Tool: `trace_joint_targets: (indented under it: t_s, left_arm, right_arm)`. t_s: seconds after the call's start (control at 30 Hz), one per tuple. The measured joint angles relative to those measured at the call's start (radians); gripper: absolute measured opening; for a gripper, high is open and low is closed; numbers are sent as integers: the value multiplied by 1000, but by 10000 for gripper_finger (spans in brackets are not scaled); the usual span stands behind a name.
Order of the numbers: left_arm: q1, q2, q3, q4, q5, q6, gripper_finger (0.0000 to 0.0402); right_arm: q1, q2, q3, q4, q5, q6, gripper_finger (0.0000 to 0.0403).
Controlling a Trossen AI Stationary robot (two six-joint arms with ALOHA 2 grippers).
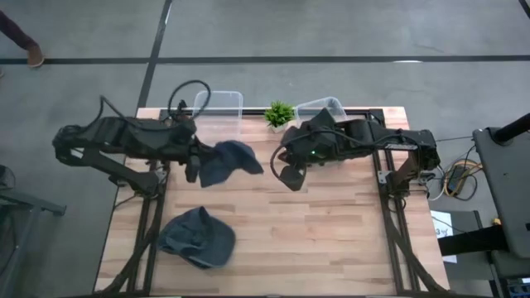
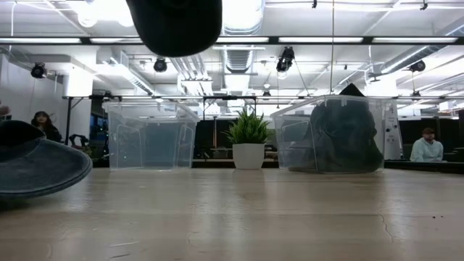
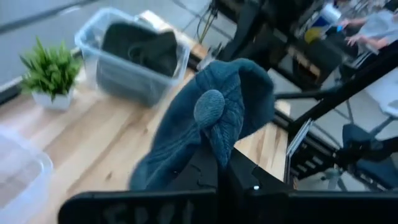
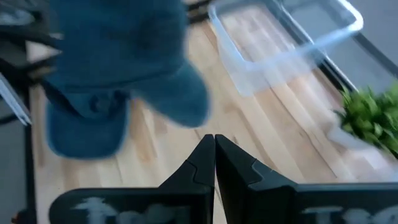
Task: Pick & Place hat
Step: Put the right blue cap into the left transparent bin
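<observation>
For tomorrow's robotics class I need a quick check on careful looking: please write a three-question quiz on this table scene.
1. True or false: the left pincer holds a blue hat above the table.
2. How many clear bins stand at the table's far edge?
3. What stands between the bins? A) a potted plant B) a mug C) a lamp

Key:
1. True; it is shut on the hat.
2. Two: an empty bin and a bin with dark hats.
3. A, the potted plant.

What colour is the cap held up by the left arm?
Dark denim blue, held by the left hand; the soft blue cap shows best in the left wrist view.
</observation>
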Motion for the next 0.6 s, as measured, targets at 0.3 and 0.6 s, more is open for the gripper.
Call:
trace_joint_targets:
  t_s: [0.3,0.6]
  left_arm:
    - [0,0,81,0,-18,17,0]
    - [0,0,154,2,-18,20,0]
  right_arm:
    - [46,0,0,184,-3,-65,9]
    - [45,0,-53,239,-4,-55,90]
